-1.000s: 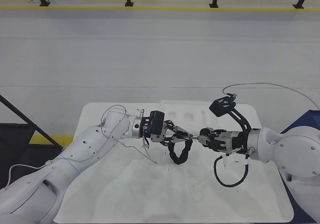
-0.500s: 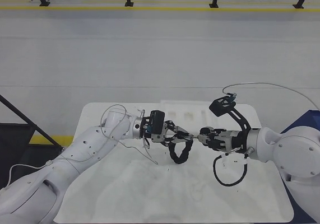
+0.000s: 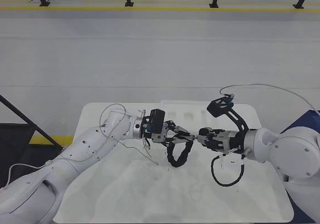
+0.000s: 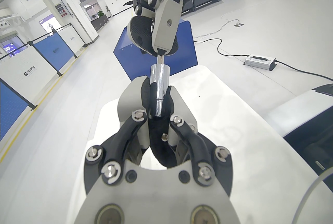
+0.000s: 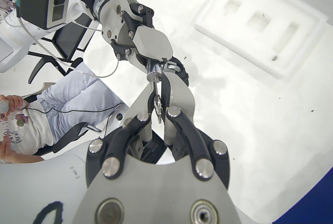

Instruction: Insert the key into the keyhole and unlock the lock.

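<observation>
A chrome lock cylinder (image 4: pixel 159 84) with a black cable loop (image 3: pixel 177 155) hanging from it is held above the table. My left gripper (image 4: pixel 155 87) is shut on the cylinder, whose keyhole end points at the other arm. My right gripper (image 5: pixel 159 79) is shut on the head of a small metal key (image 5: pixel 157 101). The key's blade (image 4: pixel 161 58) runs straight to the end face of the lock (image 5: pixel 152 73) and touches it at the keyhole. How deep it sits I cannot tell. In the top view the two grippers (image 3: pixel 177 135) (image 3: pixel 200 137) meet tip to tip over the table's middle.
A white foam tray (image 3: pixel 188 112) with rectangular recesses lies at the far side of the white table (image 3: pixel 148 190), behind the grippers. A black cable (image 3: pixel 224 173) droops from the right arm to the table.
The right gripper has edged slightly toward the left one, and the lock's cable loop has shifted a little. Both holds are unchanged.
</observation>
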`<state>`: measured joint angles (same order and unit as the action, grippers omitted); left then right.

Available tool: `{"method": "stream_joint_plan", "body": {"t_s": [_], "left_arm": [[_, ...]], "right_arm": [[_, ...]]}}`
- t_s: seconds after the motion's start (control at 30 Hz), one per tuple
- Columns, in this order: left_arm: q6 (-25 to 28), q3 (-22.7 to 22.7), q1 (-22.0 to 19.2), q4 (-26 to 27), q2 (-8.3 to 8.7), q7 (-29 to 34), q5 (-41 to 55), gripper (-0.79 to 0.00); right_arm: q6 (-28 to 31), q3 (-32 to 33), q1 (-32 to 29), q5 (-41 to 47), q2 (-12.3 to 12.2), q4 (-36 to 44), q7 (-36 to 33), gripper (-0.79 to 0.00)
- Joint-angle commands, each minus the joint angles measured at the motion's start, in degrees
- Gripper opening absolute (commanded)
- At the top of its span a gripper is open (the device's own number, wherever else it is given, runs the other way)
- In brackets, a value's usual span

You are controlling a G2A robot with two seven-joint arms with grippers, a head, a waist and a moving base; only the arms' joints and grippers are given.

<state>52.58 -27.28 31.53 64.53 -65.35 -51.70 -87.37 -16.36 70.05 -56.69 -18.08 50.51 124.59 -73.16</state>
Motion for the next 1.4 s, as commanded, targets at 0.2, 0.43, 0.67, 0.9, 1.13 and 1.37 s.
{"method": "stream_joint_plan", "body": {"t_s": [0.2,0.43,0.67,0.9,1.13,1.37], "left_arm": [[0.7,0.3,-0.1,0.5,-0.04,0.7,1.2,-0.785],[0.8,0.6,0.1,0.2,-0.09,0.8,2.7,-0.785],[2.3,1.3,0.7,-0.7,-0.25,2.3,8.5,-0.785],[5.4,0.9,0.6,-3.3,-0.43,5.4,14.5,-0.785],[5.4,4.6,-1.0,-5.5,0.01,5.4,18.4,-0.785],[5.4,12.0,-5.6,-6.7,0.97,8.5,26.4,-0.785]], "right_arm": [[-0.2,-1.2,0.7,0.1,0.1,-0.5,0.4,-0.785],[-0.1,-1.4,1.1,1.9,0.2,-1.8,0.7,0.0],[2.3,-0.1,1.2,4.9,0.2,-3.1,2.9,0.0],[15.3,2.4,0.7,5.9,-0.4,-3.5,2.1,0.0],[26.1,3.2,-1.5,3.5,-1.3,-3.1,-2.1,0.0],[28.5,3.2,-2.5,2.8,-1.5,-3.5,-2.1,0.0]]}}
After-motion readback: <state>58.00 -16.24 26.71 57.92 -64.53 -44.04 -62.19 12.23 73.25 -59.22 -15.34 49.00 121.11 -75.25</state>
